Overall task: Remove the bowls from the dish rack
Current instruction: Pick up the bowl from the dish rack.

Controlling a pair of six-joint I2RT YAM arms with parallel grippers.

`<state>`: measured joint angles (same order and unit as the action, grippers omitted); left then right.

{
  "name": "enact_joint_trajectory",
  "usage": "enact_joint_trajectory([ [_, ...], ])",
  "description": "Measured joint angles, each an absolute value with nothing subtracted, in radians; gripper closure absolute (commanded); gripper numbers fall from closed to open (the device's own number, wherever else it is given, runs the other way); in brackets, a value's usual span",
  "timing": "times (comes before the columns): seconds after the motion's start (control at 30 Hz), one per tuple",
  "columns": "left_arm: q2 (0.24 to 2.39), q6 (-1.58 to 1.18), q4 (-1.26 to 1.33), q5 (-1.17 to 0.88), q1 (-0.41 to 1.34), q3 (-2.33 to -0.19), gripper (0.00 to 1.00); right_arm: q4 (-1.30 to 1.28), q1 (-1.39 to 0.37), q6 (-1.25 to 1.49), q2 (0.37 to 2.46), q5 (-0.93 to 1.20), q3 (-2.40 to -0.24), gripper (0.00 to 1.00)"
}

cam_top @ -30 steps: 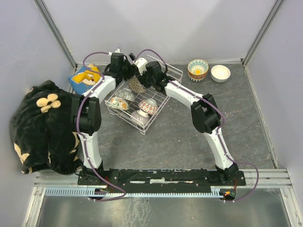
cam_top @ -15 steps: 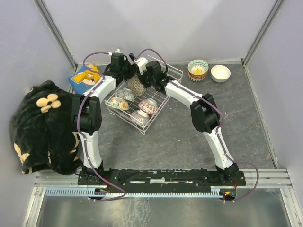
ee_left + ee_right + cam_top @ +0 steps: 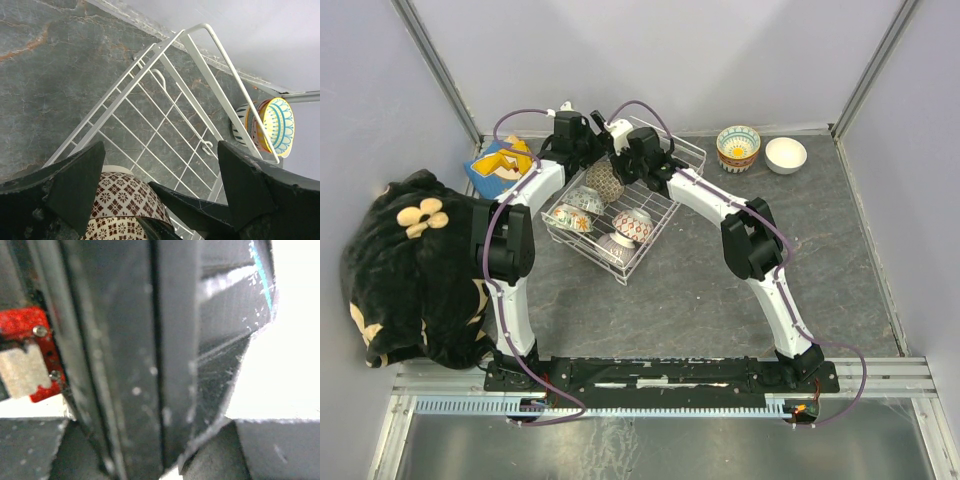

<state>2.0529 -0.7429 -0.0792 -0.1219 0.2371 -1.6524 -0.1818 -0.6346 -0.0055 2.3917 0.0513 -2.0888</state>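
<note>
Grey stone table [image 3: 720, 290] fills the floor of a pale-walled booth. On it sits the white wire dish rack [image 3: 662, 219], turned slantwise: its long sides run from the near middle up toward the far right.

A brown patterned bowl [image 3: 604, 178] is over the far left part of the rack, between the two claws. It is tipped so its patterned outside faces up. Four more bowls [image 3: 633, 226] lie lower in the rack.

The left claw [image 3: 160, 150] is spread wide, and the brown bowl sits low between its fingers, close to the left one. The right claw [image 3: 623, 165] is right beside the bowl, but its own camera is too dark and blurry to tell if it grips.

A bright bowl [image 3: 738, 147] and a white bowl [image 3: 785, 155] stand upright at the far right, well apart from the rack. A black cloth [image 3: 410, 270] with flowers and a blue and yellow box [image 3: 503, 165] lie at the left.
</note>
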Motion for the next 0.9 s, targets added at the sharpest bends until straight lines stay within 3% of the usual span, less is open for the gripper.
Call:
enact_joint_trajectory([
  [0.9, 2.069, -0.766, -0.065, -0.094, 0.240, -1.646, 0.01, -0.107, -0.618, 0.098, 2.411, 0.141, -2.053, 0.62],
])
